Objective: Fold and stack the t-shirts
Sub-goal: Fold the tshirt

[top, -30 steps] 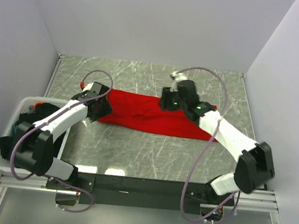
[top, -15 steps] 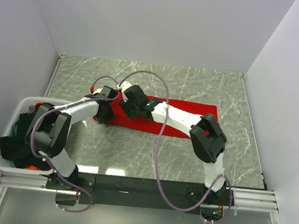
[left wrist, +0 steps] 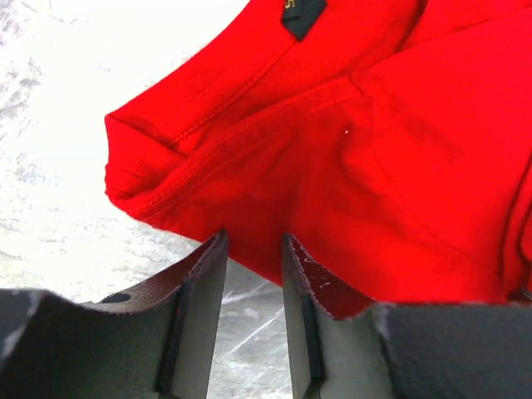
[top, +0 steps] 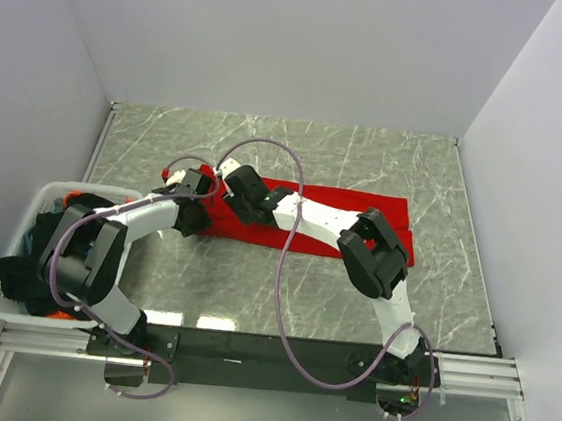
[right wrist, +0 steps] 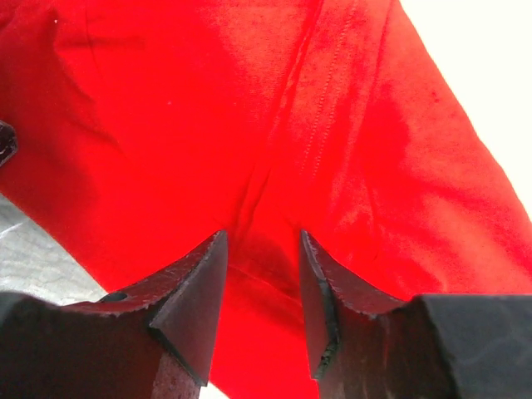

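A red t-shirt (top: pixel 352 200) lies stretched across the middle of the marble bench (top: pixel 387 161). At its left end (collar side), the left gripper (left wrist: pixel 253 241) and right gripper (right wrist: pixel 262 241) are half-closed over the cloth; I cannot tell whether either grips it.

The top camera gives me soft, even light from above. The white walls (top: pixel 279 39) are bright, and the grey-green marbled worktop (top: pixel 352 298) shows two white glare patches by its near edge. Shadows there are faint and focus is sharp. On the left wrist the worktop burns out to plain white at upper left, while the plain bright red cloth t-shirt (left wrist: pixel 374 166) is heavily saturated — its stitching still reads clearly. The right wrist blows out in its upper right corner — the dark fingers (right wrist: pixel 187 307) near both lenses sit shaded, slightly soft.
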You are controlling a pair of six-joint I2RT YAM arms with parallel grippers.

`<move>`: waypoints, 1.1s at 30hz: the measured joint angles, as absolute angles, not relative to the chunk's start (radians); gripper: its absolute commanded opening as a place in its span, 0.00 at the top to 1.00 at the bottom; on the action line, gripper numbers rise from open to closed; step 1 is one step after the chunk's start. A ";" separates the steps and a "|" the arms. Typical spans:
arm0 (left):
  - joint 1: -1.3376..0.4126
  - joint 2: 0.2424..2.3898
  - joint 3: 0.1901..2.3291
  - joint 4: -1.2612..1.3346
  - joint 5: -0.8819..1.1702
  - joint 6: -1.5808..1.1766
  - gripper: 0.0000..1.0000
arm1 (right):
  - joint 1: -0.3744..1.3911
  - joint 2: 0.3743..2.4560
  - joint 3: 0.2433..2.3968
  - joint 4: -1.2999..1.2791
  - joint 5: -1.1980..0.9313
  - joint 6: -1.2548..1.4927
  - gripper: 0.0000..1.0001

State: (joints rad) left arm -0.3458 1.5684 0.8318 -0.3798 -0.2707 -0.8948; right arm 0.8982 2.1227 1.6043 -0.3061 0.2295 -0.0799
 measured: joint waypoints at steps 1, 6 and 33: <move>-0.345 1.566 0.829 -0.378 -0.269 -0.897 0.60 | 0.899 2.125 1.604 -0.305 0.228 -0.081 0.54; -0.331 1.547 0.812 -0.378 -0.257 -0.908 0.60 | 0.899 2.137 1.604 -0.307 0.228 -0.084 0.58; -0.318 1.515 0.792 -0.412 -0.233 -0.912 0.53 | 0.596 2.141 1.597 -0.305 0.160 0.143 0.54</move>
State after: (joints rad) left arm -0.3176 1.5146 0.7921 -0.4118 -0.2333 -0.9123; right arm 0.5961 2.1410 1.5967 -0.3046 0.1604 0.1429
